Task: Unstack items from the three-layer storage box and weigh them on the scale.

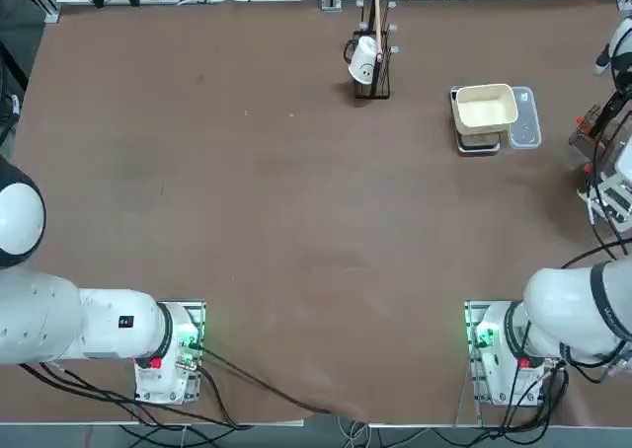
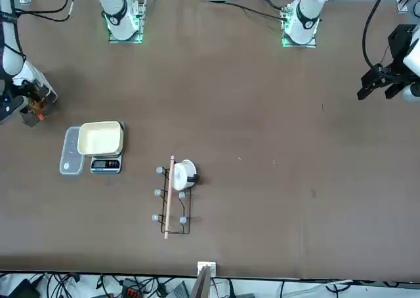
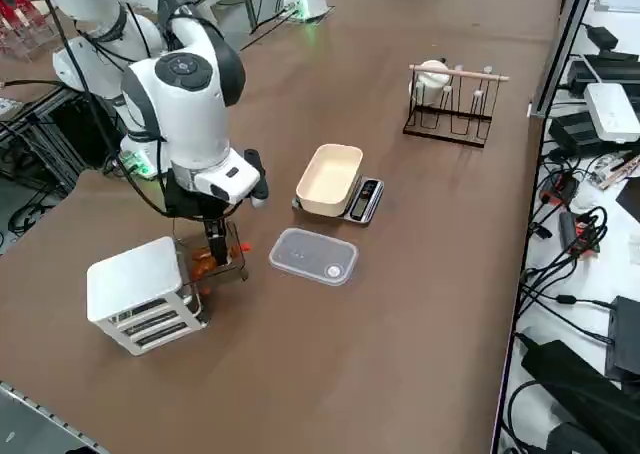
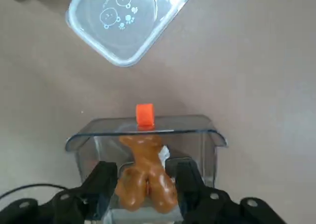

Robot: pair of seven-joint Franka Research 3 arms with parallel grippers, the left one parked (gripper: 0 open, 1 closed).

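Observation:
The three-layer storage box (image 3: 140,294) is a white-grey tiered unit at the table's right side. In front of it stands a clear drawer (image 4: 148,130) with a small red handle (image 4: 144,114). An orange-brown lump, one of the items (image 4: 145,179), lies inside that drawer. My right gripper (image 4: 146,172) reaches down into the drawer (image 3: 215,259), open, one finger close on each side of the lump. The scale (image 3: 362,200) sits a short way beyond, with an empty cream tray (image 3: 330,179) on top.
A clear lid (image 3: 313,256) lies flat between the drawer and the scale. A black rack with a white cup (image 3: 450,104) stands farther along the table. Cables and gear lie beyond the table's far edge.

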